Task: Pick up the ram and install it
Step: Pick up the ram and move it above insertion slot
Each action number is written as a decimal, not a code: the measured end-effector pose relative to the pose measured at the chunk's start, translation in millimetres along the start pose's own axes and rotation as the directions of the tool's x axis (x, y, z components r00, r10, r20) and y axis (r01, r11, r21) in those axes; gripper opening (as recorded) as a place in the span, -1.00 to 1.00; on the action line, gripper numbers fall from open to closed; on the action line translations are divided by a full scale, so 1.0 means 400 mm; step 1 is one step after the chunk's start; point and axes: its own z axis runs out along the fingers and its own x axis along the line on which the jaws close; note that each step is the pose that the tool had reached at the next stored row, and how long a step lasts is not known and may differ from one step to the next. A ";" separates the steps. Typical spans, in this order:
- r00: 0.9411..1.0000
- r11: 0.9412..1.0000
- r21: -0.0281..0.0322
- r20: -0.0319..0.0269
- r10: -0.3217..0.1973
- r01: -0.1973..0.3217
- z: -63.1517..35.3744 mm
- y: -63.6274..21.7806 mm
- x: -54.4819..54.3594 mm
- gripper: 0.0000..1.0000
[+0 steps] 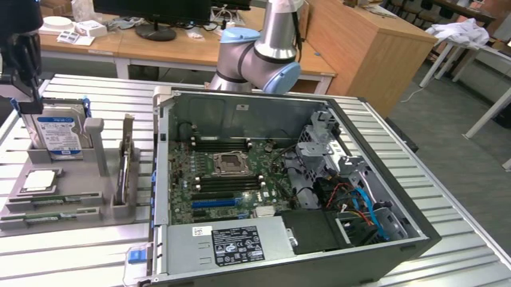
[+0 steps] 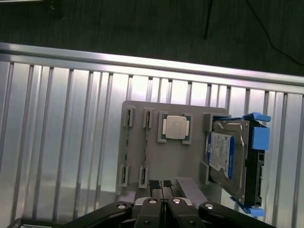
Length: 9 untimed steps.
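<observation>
Two rams, thin green sticks, stand on edge in slots on the grey holder tray [image 1: 80, 209]: one ram [image 1: 56, 199] and a second ram [image 1: 48, 217] nearer the table's front edge. In the wrist view they are narrow strips, one ram [image 2: 127, 147] beside the other ram [image 2: 145, 148]. My gripper [image 2: 160, 184] hangs well above the tray with its black fingertips pressed together and nothing held. In the exterior view the gripper [image 1: 30, 98] is a dark shape above the tray's far end, over the hard drive. The open PC case [image 1: 164, 179] shows black memory slots [image 1: 219, 144] beside the CPU socket.
On the tray stand a silver hard drive with blue label [image 1: 57, 133], an upright expansion card [image 1: 126, 164] and a CPU chip [image 1: 42, 179]. The arm's base [image 1: 259, 57] rises behind the case. The table [image 1: 447, 197] is ribbed aluminium. Desks and a monitor stand behind.
</observation>
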 end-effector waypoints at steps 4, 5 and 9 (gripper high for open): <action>1.000 1.000 0.000 0.000 0.000 0.000 0.000 0.001 0.011 -0.79; 1.000 1.000 0.000 0.000 0.000 0.000 0.000 0.001 0.014 -0.79; 1.000 1.000 0.000 0.000 0.000 0.000 0.000 0.001 0.014 -0.79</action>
